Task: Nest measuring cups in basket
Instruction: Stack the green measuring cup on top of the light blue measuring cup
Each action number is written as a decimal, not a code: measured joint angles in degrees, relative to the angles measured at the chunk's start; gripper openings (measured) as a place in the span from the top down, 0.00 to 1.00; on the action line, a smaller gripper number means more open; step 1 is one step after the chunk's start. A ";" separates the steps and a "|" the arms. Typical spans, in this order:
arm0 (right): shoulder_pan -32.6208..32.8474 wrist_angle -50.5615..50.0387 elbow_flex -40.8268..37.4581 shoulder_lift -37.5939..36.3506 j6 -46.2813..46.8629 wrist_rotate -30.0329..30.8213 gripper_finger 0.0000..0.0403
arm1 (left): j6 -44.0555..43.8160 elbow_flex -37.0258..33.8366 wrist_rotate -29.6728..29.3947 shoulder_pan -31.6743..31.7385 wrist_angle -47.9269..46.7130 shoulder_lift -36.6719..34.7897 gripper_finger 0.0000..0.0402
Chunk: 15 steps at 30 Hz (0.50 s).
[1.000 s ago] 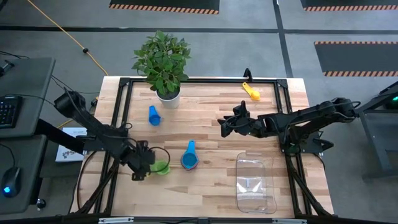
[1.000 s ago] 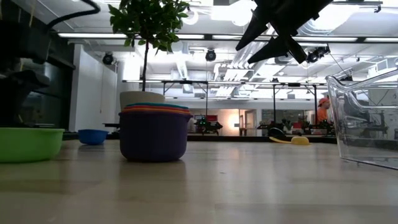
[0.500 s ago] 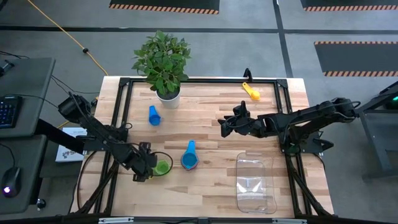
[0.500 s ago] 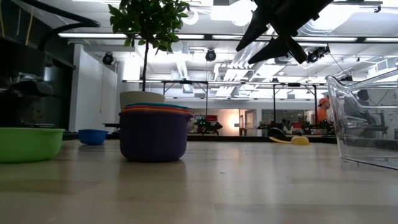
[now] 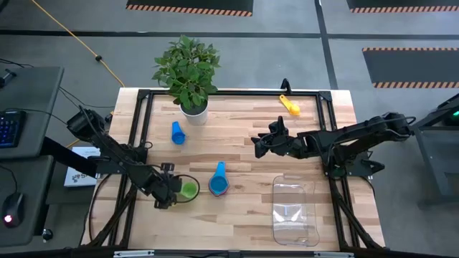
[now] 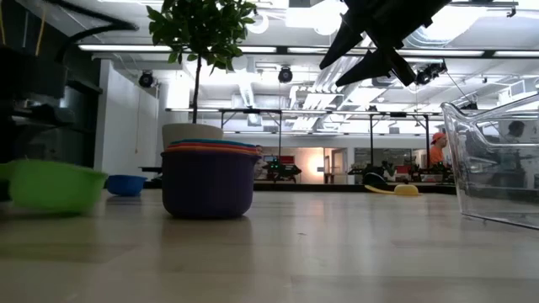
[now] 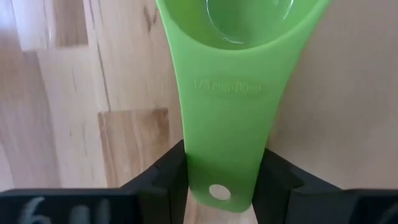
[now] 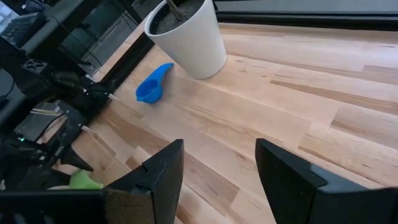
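A green measuring cup [image 5: 188, 191] lies at the near left of the table, its flat handle [image 7: 221, 124] pointing toward the table's left edge. My left gripper [image 5: 170, 195] is shut on that handle. Near the middle stands a stack of nested cups [image 5: 218, 183], light blue on top and dark blue outermost [image 6: 208, 178]. A single blue cup [image 5: 177, 132] lies near the plant pot, and a yellow cup [image 5: 290, 106] at the far edge. The clear basket [image 5: 294, 210] stands at the near right. My right gripper [image 5: 258, 145] hangs open above the table's middle, holding nothing [image 8: 217, 168]. My left gripper pinches the green cup's handle by its two long edges [image 7: 186, 168], near the free end with the small hole. The fingers [image 7: 280, 186] come steeply from above and lie across the handle. In the low view the bowl [image 6: 55, 185] sits tilted, close to the tabletop.
A plant in a white pot [image 5: 193, 111] stands at the far left of the table. A black frame [image 5: 143, 129] runs along the table's edges. Bare wood lies between the nested stack and the basket.
My left gripper has sunk a little and shut on the green cup's handle. The green cup, level before, now sits tilted in the low view. My right arm has kept still.
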 joint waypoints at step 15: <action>-0.02 0.02 0.00 0.00 0.00 0.00 0.53 | 5.53 13.84 -2.51 -0.02 -16.10 -2.61 0.72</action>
